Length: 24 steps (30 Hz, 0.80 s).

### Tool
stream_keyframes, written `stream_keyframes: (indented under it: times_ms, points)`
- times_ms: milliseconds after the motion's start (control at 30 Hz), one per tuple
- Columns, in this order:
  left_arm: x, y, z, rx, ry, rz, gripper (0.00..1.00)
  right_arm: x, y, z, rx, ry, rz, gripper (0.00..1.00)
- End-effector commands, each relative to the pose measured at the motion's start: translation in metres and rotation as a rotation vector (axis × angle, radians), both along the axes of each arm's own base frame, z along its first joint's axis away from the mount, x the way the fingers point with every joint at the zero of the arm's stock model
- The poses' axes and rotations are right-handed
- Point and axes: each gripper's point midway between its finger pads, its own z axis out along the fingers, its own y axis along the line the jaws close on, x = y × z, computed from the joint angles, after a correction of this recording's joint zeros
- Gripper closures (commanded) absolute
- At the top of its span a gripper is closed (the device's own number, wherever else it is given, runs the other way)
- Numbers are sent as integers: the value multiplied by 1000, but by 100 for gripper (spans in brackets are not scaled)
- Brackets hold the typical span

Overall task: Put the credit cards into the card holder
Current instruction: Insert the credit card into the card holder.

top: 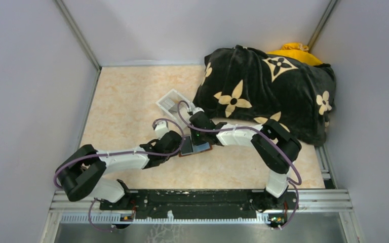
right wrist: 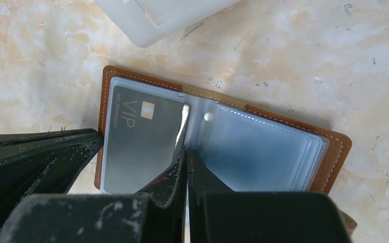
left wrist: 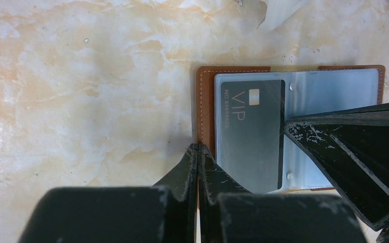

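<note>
Right hand (right wrist: 186, 151), closed, meets grey card (right wrist: 137, 147) in leather wallet (right wrist: 102, 121).

Bright, even light; soft shadows (wrist views blurred up close)

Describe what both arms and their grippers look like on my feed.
Left arm and right arm: white shells between black joints, a purple cable looped along each. Left gripper and right gripper: black wedge-shaped fingers, scuffed with pale scratches.
</note>
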Motion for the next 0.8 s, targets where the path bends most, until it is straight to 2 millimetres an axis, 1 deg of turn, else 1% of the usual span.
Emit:
stream_keyframes:
  times_ms: [0, 467, 600, 767]
  points:
    - [-23, 18, -29, 93, 111, -34, 99, 2, 25, 14, 61, -23, 29, 100]
    - [-23, 16, -29, 80, 112, -36, 99, -5, 38, 28, 91, -32, 49, 100]
    - [-24, 18, -27, 83, 107, -32, 99, -3, 36, 32, 83, -47, 41, 100]
    - [-20, 22, -17, 85, 83, -14, 96, 2, 31, 41, 64, -82, 35, 99]
